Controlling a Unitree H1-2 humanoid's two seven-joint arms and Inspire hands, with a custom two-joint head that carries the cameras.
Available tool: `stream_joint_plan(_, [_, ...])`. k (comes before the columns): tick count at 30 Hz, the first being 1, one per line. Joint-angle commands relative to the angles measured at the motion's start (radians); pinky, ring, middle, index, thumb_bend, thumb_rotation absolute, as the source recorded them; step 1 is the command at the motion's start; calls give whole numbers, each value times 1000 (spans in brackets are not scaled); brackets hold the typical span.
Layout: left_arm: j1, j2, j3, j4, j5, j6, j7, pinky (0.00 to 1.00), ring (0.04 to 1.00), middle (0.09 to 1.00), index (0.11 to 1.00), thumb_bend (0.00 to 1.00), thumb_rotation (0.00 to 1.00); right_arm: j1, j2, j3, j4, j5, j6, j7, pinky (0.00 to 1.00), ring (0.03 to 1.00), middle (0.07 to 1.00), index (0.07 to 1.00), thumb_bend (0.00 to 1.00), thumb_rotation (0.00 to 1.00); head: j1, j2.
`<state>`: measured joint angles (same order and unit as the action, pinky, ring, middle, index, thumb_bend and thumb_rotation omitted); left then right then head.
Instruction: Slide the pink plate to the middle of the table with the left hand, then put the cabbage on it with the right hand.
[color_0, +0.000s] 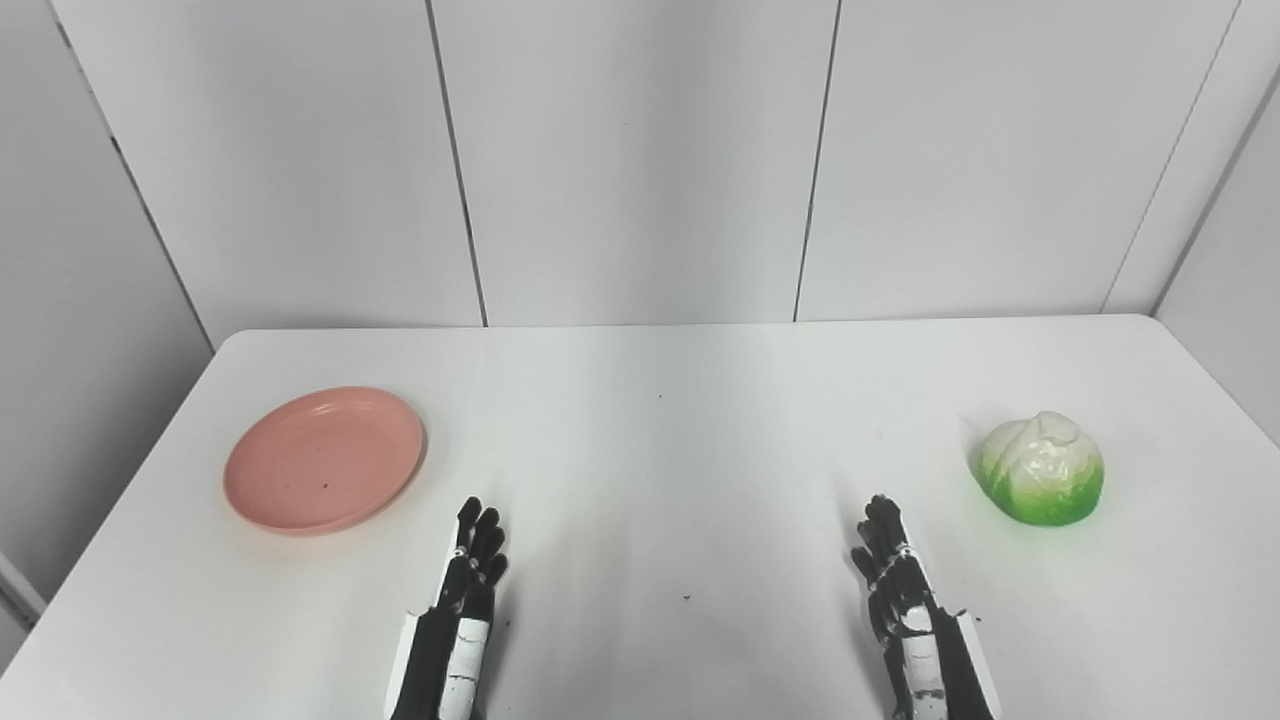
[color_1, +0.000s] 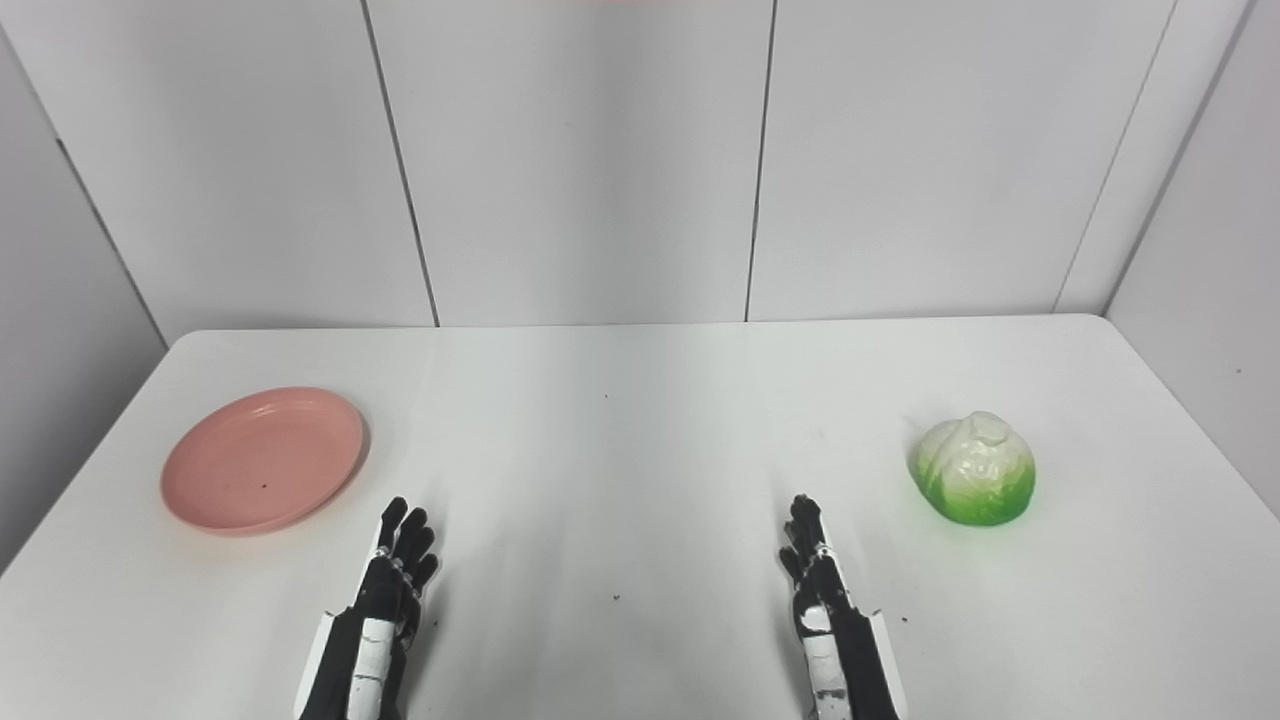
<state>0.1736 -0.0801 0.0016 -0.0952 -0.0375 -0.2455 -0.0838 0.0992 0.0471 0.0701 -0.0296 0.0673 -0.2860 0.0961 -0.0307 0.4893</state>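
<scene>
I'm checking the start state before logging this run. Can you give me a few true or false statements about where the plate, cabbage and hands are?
1. The pink plate sits on the left side of the table. True.
2. The cabbage lies on the plate. False: it rests on the bare table at the right, far from the plate.
3. The left hand touches the plate. False: it is apart from it, nearer the robot, holding nothing.
4. The right hand holds nothing. True.
5. The plate is empty. True.

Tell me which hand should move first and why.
Left. The left hand is open just beside the pink plate, which sits at the table's left; the right hand waits near the cabbage.
</scene>
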Motion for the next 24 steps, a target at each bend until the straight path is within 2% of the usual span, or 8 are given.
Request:
stream_joint_plan(1, [106, 38, 4, 3, 4, -22, -2, 1000, 1000, 1000, 1000, 918, 918, 58, -17, -5, 73, -3, 7, -1, 1000, 1000, 997, 970, 902, 1000, 0, -1])
stream_joint_plan(10, [102, 38, 4, 6, 1, -27, -3, 1000, 1000, 1000, 1000, 915, 919, 55, -16, -7, 80, 5, 2, 2, 1000, 1000, 997, 969, 900, 1000, -2, 5])
stream_joint_plan(14, [106, 38, 3, -13, 2, -13, -3, 1000, 1000, 1000, 1000, 918, 917, 61, -14, -6, 57, 6, 20, 1, 1000, 1000, 995, 966, 906, 1000, -8, 40])
stream_joint_plan(17, [109, 37, 3, -39, -1, 3, -3, 1000, 1000, 1000, 1000, 925, 917, 63, -13, -4, 22, 1, 52, -3, 1000, 1000, 992, 963, 909, 1000, -6, 106])
stream_joint_plan(18, [110, 37, 3, -53, -2, 15, -3, 1000, 1000, 1000, 1000, 934, 914, 63, -13, -4, 6, 1, 64, -4, 1000, 1000, 993, 965, 907, 1000, -3, 144])
stream_joint_plan(19, [110, 37, 3, -63, -2, 23, -3, 1000, 1000, 1000, 1000, 936, 914, 63, -13, -4, -3, 1, 72, -4, 1000, 1000, 993, 966, 905, 1000, -3, 144])
stream_joint_plan(20, [112, 37, 1, -79, 2, 36, -3, 1000, 1000, 1000, 1000, 937, 914, 60, -12, -3, -18, -3, 84, -6, 1000, 1000, 993, 966, 904, 1000, 1, 178])
stream_joint_plan(24, [119, 33, -4, -127, 8, 85, 0, 1000, 1000, 1000, 1000, 915, 928, 54, -11, -3, -62, -4, 127, -8, 1000, 1000, 997, 971, 913, 1000, -1, 197])
